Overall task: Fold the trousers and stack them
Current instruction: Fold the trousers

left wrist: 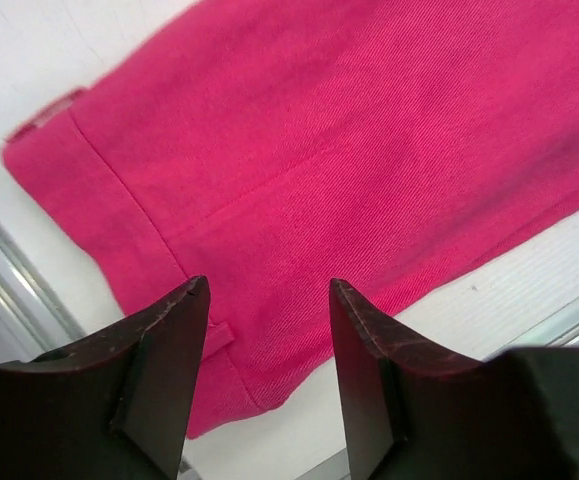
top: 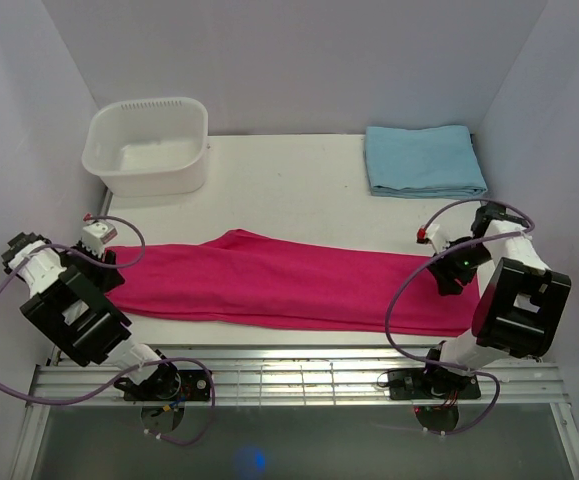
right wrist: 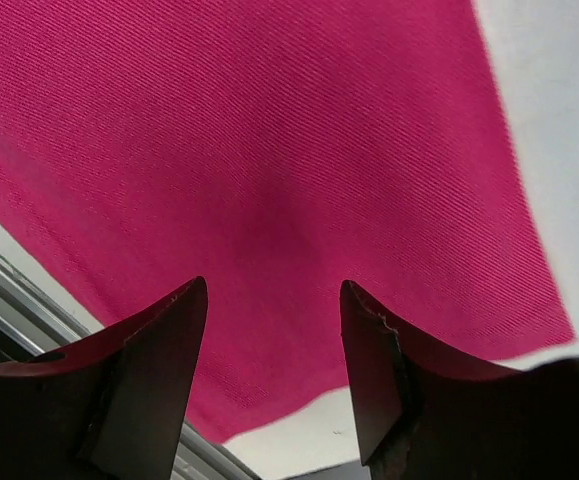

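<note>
Trousers lay stretched flat across the near part of the table, running from left to right. The waistband end was under our left arm and the leg ends under our right. They looked to us like a single long band, so we judged that one leg already lay over the other and that the next fold would have to be end to end.

We had our left fingers spread apart, with nothing between them, just over the waistband corner, where a seam and what seemed a belt loop showed. Our right fingers were likewise apart and empty, above the far right end of the fabric near its corner. We thought each arm stood at its own end so that both corners could be pinched together and the cloth lifted evenly, without dragging or twisting.

A light blue cloth lay folded at the far right corner, and we supposed it marked where the stack belonged. A white tub sat at the far left, well apart from the trousers.
</note>
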`<action>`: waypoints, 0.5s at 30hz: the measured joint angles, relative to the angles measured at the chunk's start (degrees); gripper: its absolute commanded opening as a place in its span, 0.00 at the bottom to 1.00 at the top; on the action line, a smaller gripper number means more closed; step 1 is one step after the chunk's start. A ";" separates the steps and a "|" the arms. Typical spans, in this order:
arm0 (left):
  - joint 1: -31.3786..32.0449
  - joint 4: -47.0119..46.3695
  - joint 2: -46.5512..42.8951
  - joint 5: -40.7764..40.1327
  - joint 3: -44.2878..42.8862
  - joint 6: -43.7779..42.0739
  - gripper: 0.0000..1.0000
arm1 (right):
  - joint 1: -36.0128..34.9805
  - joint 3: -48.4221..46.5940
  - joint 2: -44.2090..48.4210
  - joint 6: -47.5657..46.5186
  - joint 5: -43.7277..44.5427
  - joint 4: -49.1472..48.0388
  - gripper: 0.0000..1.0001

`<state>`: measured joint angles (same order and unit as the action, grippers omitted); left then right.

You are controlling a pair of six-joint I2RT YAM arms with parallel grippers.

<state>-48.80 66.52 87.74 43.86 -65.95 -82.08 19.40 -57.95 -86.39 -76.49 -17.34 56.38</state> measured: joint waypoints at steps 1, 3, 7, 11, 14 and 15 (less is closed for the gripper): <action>0.22 -1.18 0.31 -0.98 1.44 1.11 0.60 | -0.83 1.25 -0.28 1.01 0.57 -0.90 0.60; 0.79 -3.96 0.92 -3.50 4.81 3.10 0.56 | -1.84 3.39 -1.73 3.10 2.38 -2.89 0.57; 1.86 -8.11 2.93 -8.15 10.84 5.73 0.55 | -1.79 3.45 -6.36 6.12 5.66 -6.43 0.55; 4.72 -8.02 1.70 -8.07 10.97 8.63 0.56 | -1.90 1.49 -6.36 8.09 5.68 -6.97 0.54; 13.33 -8.79 -2.12 -5.49 6.45 15.91 0.61 | -2.05 -2.67 -5.97 9.05 3.50 -5.27 0.52; 17.31 -10.14 -3.50 -4.68 4.55 19.37 0.61 | -2.36 -3.96 -5.31 9.33 2.27 -4.63 0.52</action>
<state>-31.48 56.38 84.25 39.18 -61.41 -62.72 17.04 -61.91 -91.70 -67.16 -15.07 51.75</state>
